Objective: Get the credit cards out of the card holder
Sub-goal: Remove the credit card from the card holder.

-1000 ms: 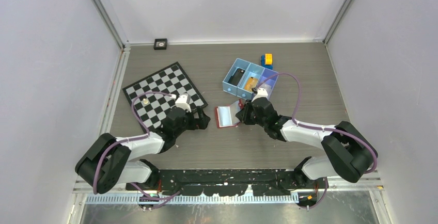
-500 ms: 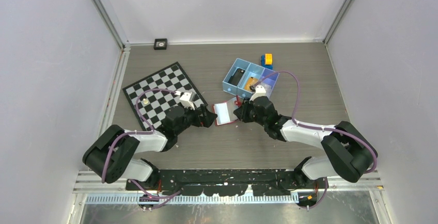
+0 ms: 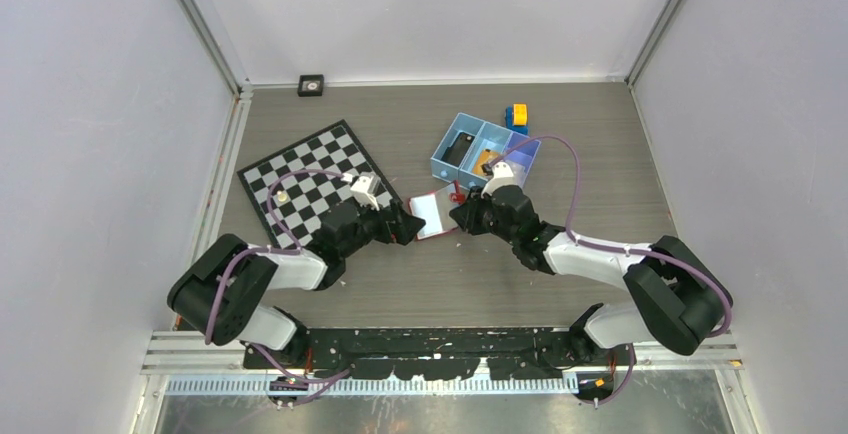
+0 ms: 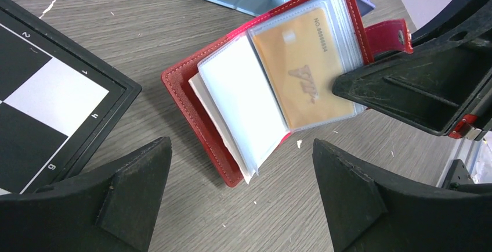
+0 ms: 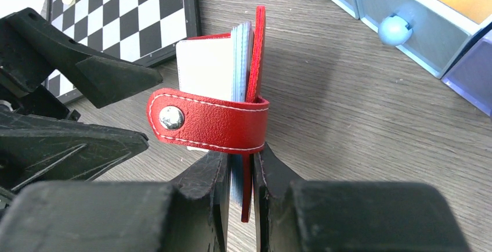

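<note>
Well, we are working at the pulling-out step. Our right gripper is clamping the small red folding leather card holder by its right-hand cover and sleeves. It is propping the holder open at the middle of the top view, just below the pale blue three-compartment tray. The holder's red snap tab is hanging loose across the middle of the right wrist view.

Our left gripper is hovering just short of the holder, jaws spread wide and holding nothing. An orange-gold plastic credit card is sitting inside a clear sleeve at centre right of the left wrist view (the facing page is looking blank white).

Next, we are judging, the left jaws need to advance, close on an edge of that card and draw it out while the right grip resists.

Everything is sitting on a grey wood-grain tabletop. A black-and-white chessboard is lying at centre left, and plain pale walls are enclosing the space.
</note>
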Tool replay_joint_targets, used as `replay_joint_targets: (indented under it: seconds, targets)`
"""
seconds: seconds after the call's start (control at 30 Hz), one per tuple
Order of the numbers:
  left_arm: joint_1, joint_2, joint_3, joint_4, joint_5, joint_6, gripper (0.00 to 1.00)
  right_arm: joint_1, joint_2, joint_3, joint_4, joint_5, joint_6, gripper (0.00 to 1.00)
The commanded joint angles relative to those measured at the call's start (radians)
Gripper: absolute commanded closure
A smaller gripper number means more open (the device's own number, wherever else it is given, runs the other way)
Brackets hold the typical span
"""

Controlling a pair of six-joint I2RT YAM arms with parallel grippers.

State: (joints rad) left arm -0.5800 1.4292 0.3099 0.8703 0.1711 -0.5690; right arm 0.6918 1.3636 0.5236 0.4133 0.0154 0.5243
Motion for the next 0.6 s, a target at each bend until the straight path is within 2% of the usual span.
replay_joint_targets:
  seconds: [0.0,0.1,0.17,0.57]
  targets:
    - [0.012,-0.008,0.034,0.022,0.048,-0.033,0.06,0.002,-0.069,0.001,0.106,-0.002,-0.009,0.99]
    - [0.011,0.049,-0.012,0.189,0.053,-0.081,0.06,0.003,-0.087,-0.039,0.157,-0.045,0.006,1.0]
    - [0.012,0.092,-0.014,0.243,0.058,-0.094,0.07,0.003,-0.098,-0.055,0.167,-0.038,0.014,0.99]
    - [0.009,0.214,0.038,0.328,0.134,-0.1,0.07,0.004,-0.072,-0.084,0.266,-0.09,-0.018,0.99]
